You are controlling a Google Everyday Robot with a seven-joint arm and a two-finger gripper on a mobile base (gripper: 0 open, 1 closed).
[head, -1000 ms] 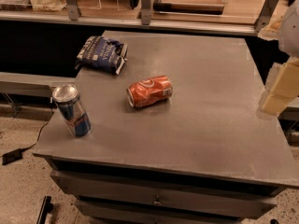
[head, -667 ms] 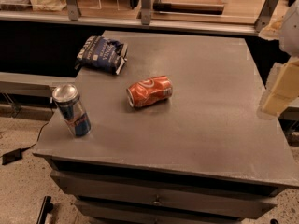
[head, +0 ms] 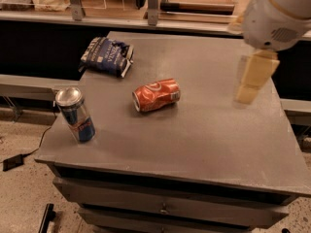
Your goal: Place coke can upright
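Observation:
The coke can (head: 156, 95) lies on its side near the middle of the grey table (head: 204, 140), silver top pointing left toward the front, its red-orange side dented. My gripper (head: 251, 79) hangs from the white arm (head: 277, 13) over the right part of the table, well to the right of the can and a little farther back. It touches nothing and holds nothing.
A taller blue and silver can (head: 76, 114) stands upright near the table's front left corner. A dark blue snack bag (head: 107, 56) lies at the back left. A counter edge with posts (head: 146, 23) runs behind the table. Drawers (head: 165, 210) are below the front edge.
My arm and gripper have moved left, from the table's right edge to over its right part. The coke can, the blue can and the bag have not moved.

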